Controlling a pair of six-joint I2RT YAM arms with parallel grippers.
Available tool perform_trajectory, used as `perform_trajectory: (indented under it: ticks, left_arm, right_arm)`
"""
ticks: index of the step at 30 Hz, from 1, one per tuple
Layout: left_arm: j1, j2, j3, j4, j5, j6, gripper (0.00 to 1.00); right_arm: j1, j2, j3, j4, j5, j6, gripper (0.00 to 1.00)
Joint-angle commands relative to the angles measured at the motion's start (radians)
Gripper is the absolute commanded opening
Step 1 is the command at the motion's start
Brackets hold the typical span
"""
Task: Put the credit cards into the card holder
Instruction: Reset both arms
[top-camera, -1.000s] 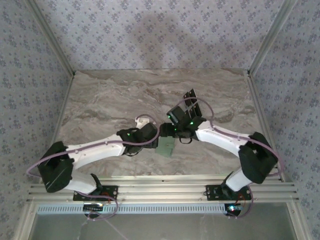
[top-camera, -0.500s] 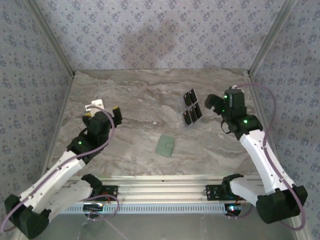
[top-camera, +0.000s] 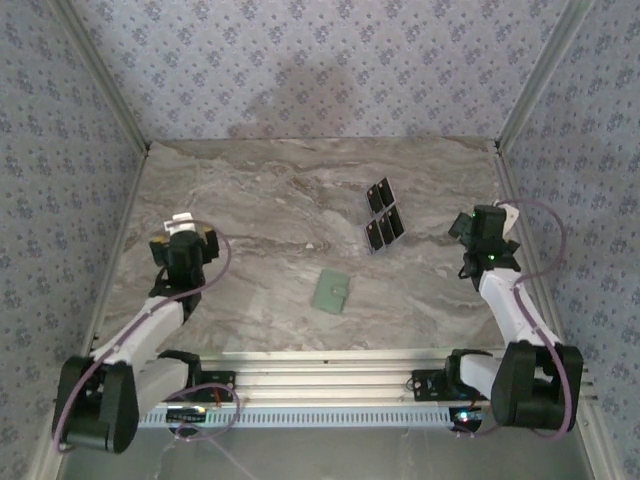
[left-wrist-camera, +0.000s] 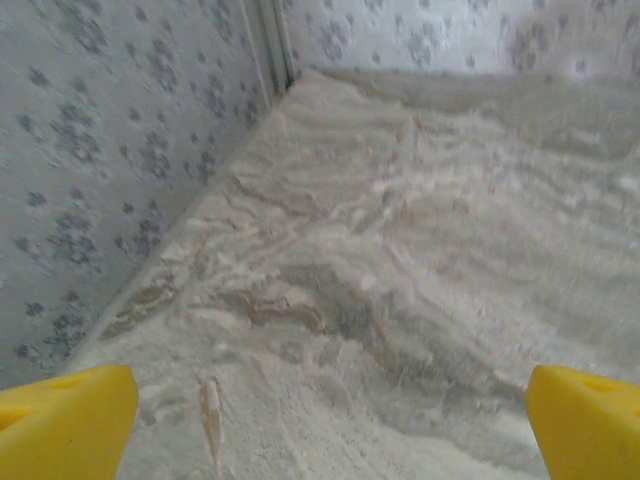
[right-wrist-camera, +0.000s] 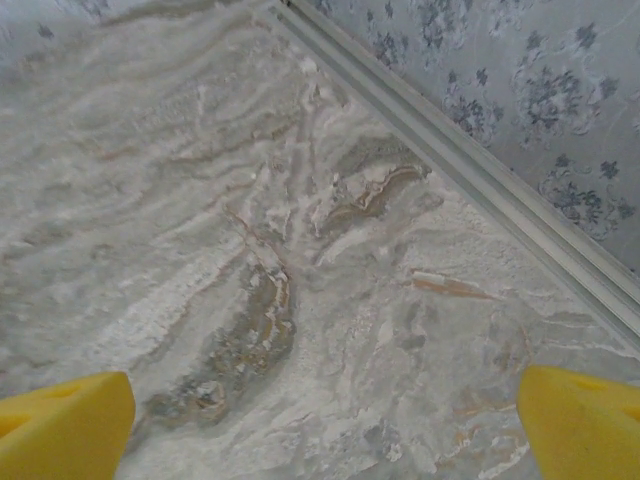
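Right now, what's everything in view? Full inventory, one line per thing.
credit cards: five, glossy black, clustered flat on the table right of centre, beyond the card holder
card holder: one, pale sage green, closed, lying flat near the table's centre, apart from the cards
table: one, grey-beige marbled top
walls: three sides, blue-grey floral pattern
rail: one, aluminium, along the near edge by the arm bases
left end effector: one, black with yellow pads, open, over the table's left side, holding nothing
right end effector: one, black with yellow pads, open, near the table's right edge, holding nothing
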Motion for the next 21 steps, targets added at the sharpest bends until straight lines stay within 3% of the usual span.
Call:
perform_trajectory:
  ticks: [1,5,9,14,16,17,19,21]
  left_arm:
    - [0.014,0.082,-0.053,0.260,0.035,0.075,1.00]
    - [0.070,0.199,-0.079,0.407,0.113,0.076,1.00]
    - [0.125,0.300,-0.019,0.440,0.221,0.073,1.00]
    - [0.150,0.496,-0.003,0.612,0.326,0.078,1.00]
    - [0.168,0.472,0.023,0.513,0.367,0.064,1.00]
    - [0.172,0.489,0.014,0.564,0.373,0.066,1.00]
    - [0.180,0.477,0.028,0.514,0.392,0.061,1.00]
    - [0.187,0.478,0.031,0.514,0.405,0.057,1.00]
  right_arm:
    - [-0.002,0.060,-0.078,0.209,0.036,-0.084,1.00]
    - [0.005,0.116,-0.158,0.410,0.001,-0.175,1.00]
    - [0.003,0.171,-0.238,0.632,-0.107,-0.289,1.00]
    - [-0.008,0.216,-0.227,0.696,-0.266,-0.306,1.00]
    - [0.000,0.262,-0.267,0.828,-0.290,-0.296,1.00]
    - [0.020,0.302,-0.295,0.918,-0.261,-0.309,1.00]
    - [0.060,0.399,-0.323,1.070,-0.240,-0.363,1.00]
    - [0.078,0.369,-0.276,0.929,-0.264,-0.387,1.00]
